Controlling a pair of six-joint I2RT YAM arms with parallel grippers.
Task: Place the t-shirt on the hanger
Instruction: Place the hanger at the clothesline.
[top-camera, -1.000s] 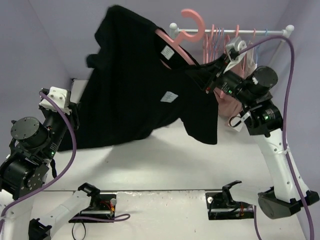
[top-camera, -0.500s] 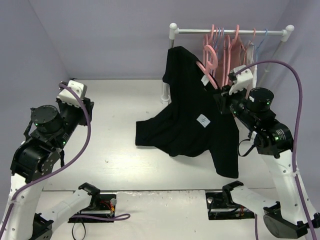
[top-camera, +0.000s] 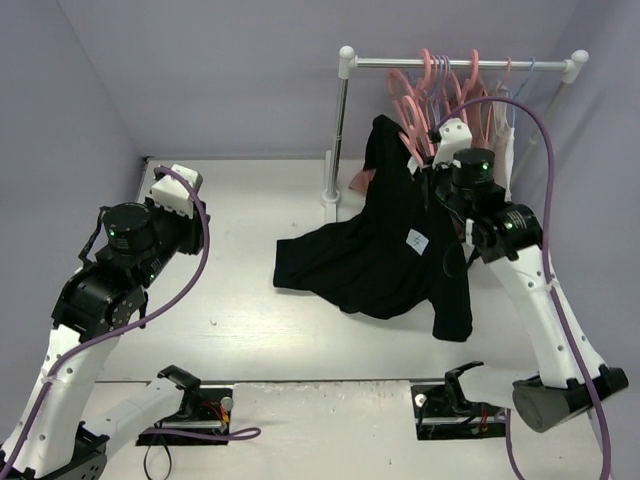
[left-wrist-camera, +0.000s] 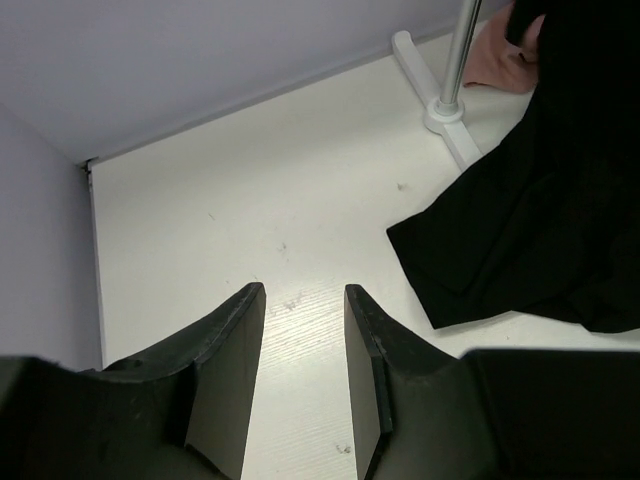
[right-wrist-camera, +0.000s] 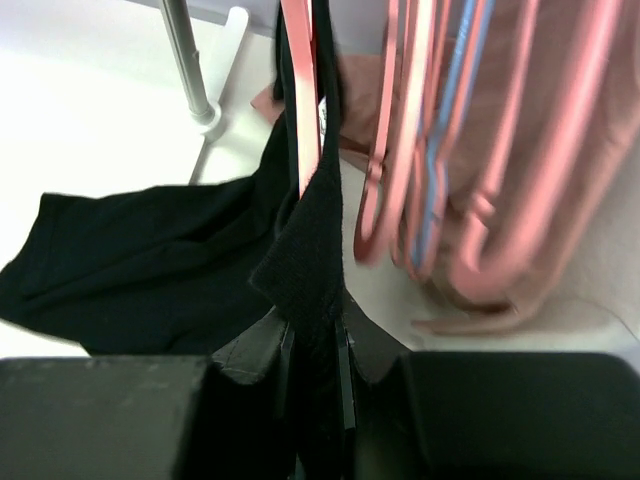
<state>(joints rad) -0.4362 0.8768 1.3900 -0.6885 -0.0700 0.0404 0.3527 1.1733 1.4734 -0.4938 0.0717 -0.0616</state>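
Note:
The black t-shirt (top-camera: 380, 250) hangs from a pink hanger (top-camera: 402, 128) beside the rack, and its lower part lies spread on the table. My right gripper (top-camera: 428, 172) is shut on the shirt's shoulder fabric over the hanger. In the right wrist view the jaws (right-wrist-camera: 315, 320) pinch black cloth (right-wrist-camera: 150, 250), and the pink hanger arm (right-wrist-camera: 298, 90) runs up out of it. My left gripper (top-camera: 190, 205) is open and empty over the table's left side. Its fingers (left-wrist-camera: 303, 292) stand apart, with the shirt (left-wrist-camera: 560, 200) to the right.
A clothes rack with a rail (top-camera: 400, 63), post (top-camera: 340, 130) and base (left-wrist-camera: 443, 115) stands at the back. Several pink and thin blue hangers (top-camera: 445, 80) hang on it, with a dusty-pink garment (right-wrist-camera: 560, 150) and a white one (top-camera: 510, 135). Walls close in left and right.
My right arm swung the shirt and hanger down beside the rack. The shirt's hem now rests on the table. My left arm sank and moved right.

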